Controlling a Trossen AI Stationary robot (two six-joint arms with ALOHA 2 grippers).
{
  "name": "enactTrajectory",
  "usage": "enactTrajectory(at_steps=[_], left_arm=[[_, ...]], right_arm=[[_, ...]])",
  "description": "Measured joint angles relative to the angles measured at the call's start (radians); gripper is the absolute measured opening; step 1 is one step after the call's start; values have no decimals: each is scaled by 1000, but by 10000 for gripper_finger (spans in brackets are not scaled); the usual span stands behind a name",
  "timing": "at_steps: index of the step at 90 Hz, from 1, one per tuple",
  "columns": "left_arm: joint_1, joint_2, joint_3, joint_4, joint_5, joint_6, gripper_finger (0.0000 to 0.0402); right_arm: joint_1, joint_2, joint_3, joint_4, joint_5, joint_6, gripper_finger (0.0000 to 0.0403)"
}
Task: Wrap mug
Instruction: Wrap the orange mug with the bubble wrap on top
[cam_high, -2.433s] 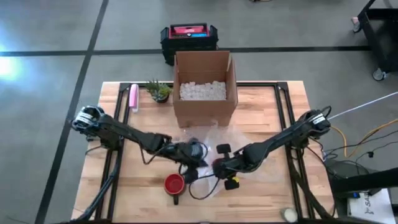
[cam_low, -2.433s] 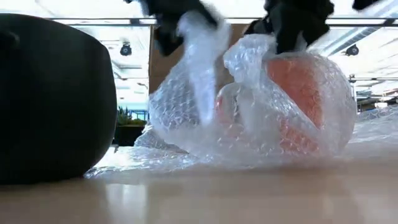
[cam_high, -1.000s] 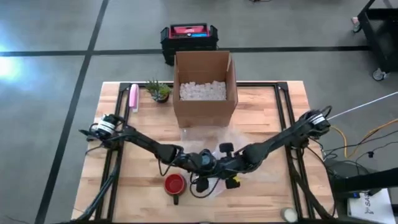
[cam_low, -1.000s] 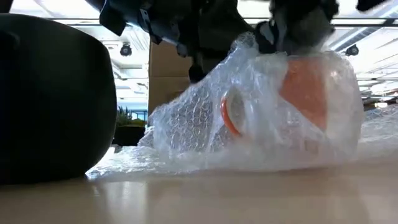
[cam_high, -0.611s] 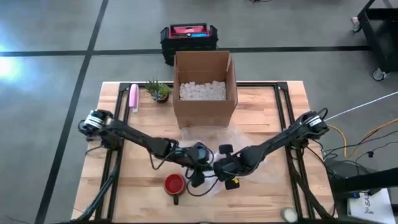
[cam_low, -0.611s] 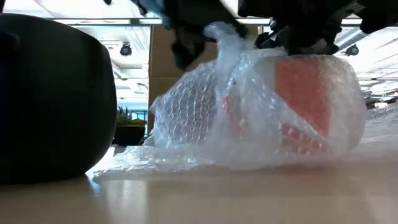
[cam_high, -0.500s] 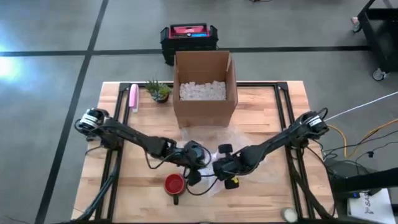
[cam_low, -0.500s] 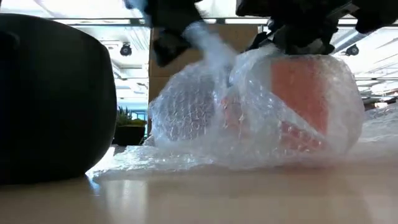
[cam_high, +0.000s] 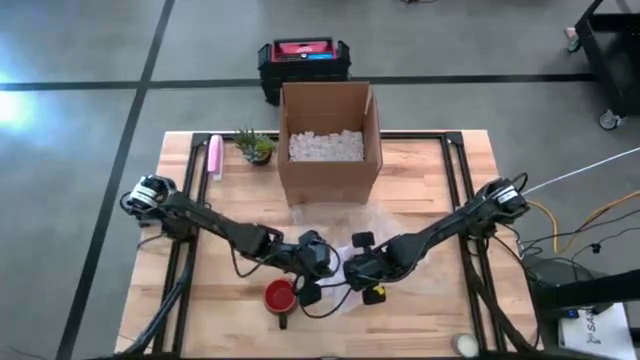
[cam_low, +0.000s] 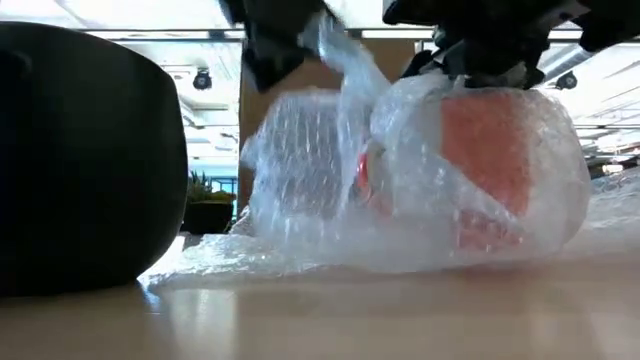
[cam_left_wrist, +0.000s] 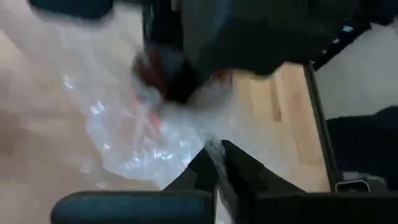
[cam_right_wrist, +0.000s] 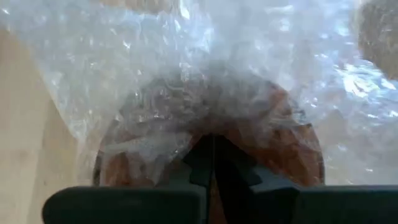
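Both claws are working at the middle of the counter, toward its near edge, and you can read each from its own wrist camera. Your left claw (cam_left_wrist: 216, 163) has its fingers pinched together on a tail of bubble wrap (cam_low: 320, 170), and in the low view that tail is drawn up and taut over the bundle. Your right claw (cam_right_wrist: 214, 163) sits directly on top of the orange mug (cam_low: 485, 160), its fingers closed to a thin slit on the film where it bunches over the mug; whether it also bears on the mug's wall beneath, you cannot tell. The mug lies on the counter (cam_high: 440, 180) under the wrap, in front of the cardboard box (cam_high: 328, 140), with the red mug (cam_high: 281, 296) just beside it toward the near edge. As for progress, I judge you roughly midway: the film already covers the mug's top and the side facing the low camera, but it is loose, and one flap is in the air, not laid down. What looks left is to bring that flap across, tuck the slack under, and close the ends so the bundle holds by itself.
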Motion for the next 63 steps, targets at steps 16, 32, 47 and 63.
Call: enactTrajectory(at_steps=[16,32,47,63], left_arm=[[0,-11,78,-119,-21,39,3],[27,-1,74,-183,41,40,72],[21,-40,142,-421,2,-13,154],[13,-96,121,-491,-77,-28,213]], right_arm=[[0,0,-1,-17,-4,-7,2],[0,1,-2,-16,-4,-5,2],[-1,1,-2,-10,-4,-5,2],[-2,1,-2,-11,-3,-14,2]])
